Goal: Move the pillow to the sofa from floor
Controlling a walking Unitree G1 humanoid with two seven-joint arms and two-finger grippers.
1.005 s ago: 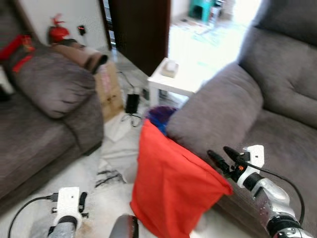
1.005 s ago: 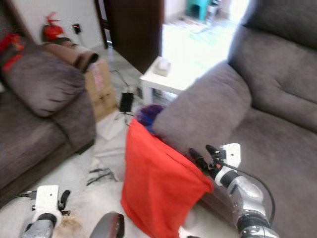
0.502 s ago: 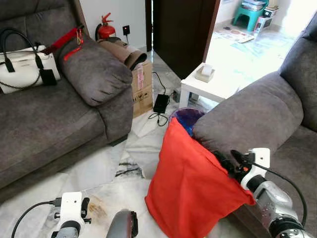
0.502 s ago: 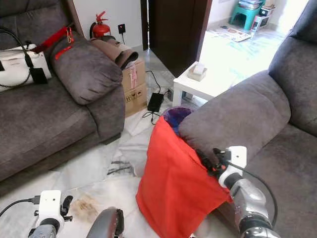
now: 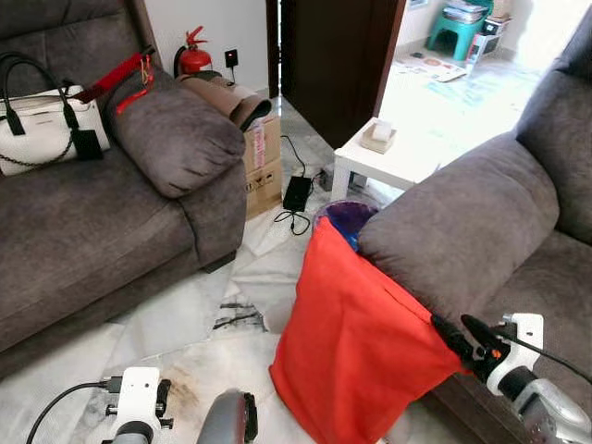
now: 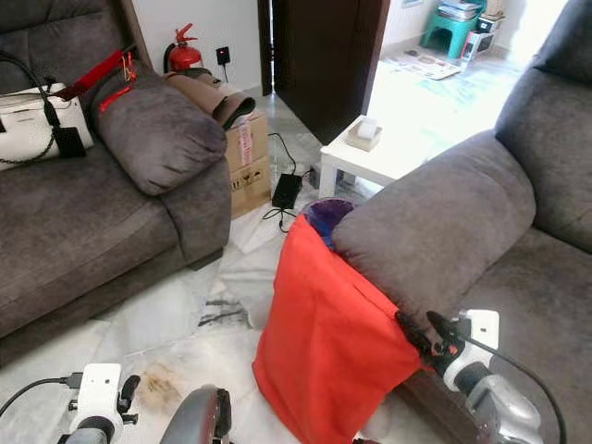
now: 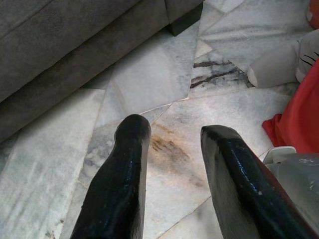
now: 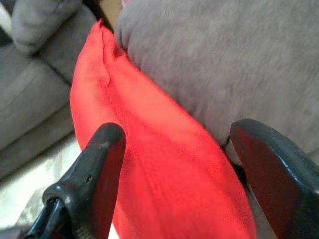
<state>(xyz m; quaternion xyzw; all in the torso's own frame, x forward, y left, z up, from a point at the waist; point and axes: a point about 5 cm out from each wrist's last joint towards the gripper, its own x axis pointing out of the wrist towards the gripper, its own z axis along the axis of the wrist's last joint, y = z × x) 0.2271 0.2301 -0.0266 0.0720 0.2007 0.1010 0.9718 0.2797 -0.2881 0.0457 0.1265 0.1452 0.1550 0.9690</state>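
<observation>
Leaning against the outer side of the sofa armrest, the red pillow stood on edge on the marble floor, its upper corner tucked up beside the arm's front and its lower edge resting on the tiles. The right pincer sat at the pillow's right corner, just where the fabric met the armrest; in the right wrist view its two black fingers were spread wide with the red cloth between them, not yet closed on anything. The left pincer hung low over the floor, its fingers also parted and holding nothing, well apart from the pillow.

The pillow looked soft and light: its cover sagged in loose folds and a seam ran down one face, which suggested a slack, thin filling rather than a firm block. Such a thing would likely droop and swing from whatever point was pinched, and the smooth cloth could slip through a shallow bite. A deep pinch on the top corner or along the upper edge, taking both the cover and some filling, seemed the safest hold; gripping only a fold of fabric risked the cover sliding out. Because it was limp, it would probably need lifting well above the armrest before being carried over to the seat. A purple object lay behind the pillow's top, near a white side tabletop.
</observation>
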